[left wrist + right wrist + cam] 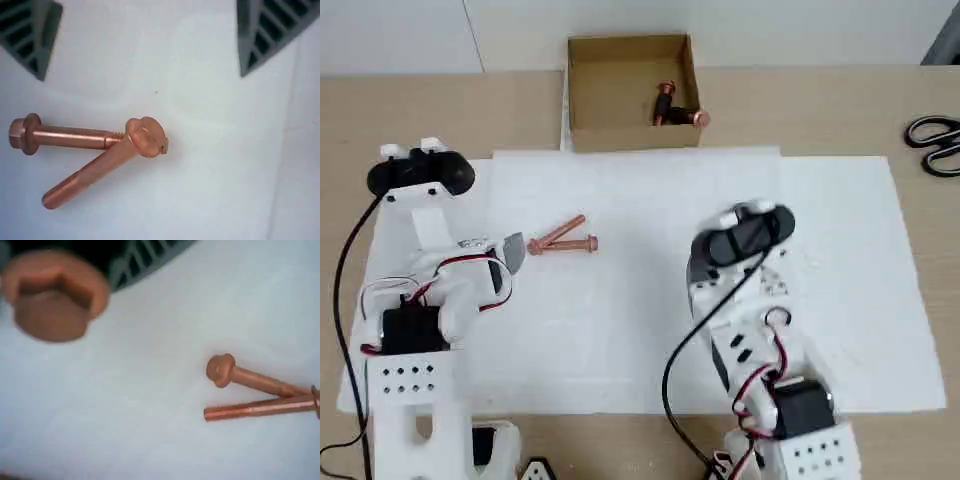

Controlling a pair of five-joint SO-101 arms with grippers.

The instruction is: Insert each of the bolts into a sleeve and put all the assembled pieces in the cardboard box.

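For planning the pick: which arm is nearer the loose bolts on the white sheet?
Left. Left gripper is beside the loose bolts; right arm, holding a bolt, is farther across the sheet.

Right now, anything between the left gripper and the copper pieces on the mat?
Nothing visible. The left gripper is open over the white mat; the two bolts lie just ahead, touching at one end.

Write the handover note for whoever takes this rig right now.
Left gripper: open, over two loose bolts touching on the white sheet.
Right gripper: shut on a hex-headed copper piece.
Done: boxed pieces lie in the cardboard box.
Left: insert each loose bolt into a sleeve, box both, box the held piece too.
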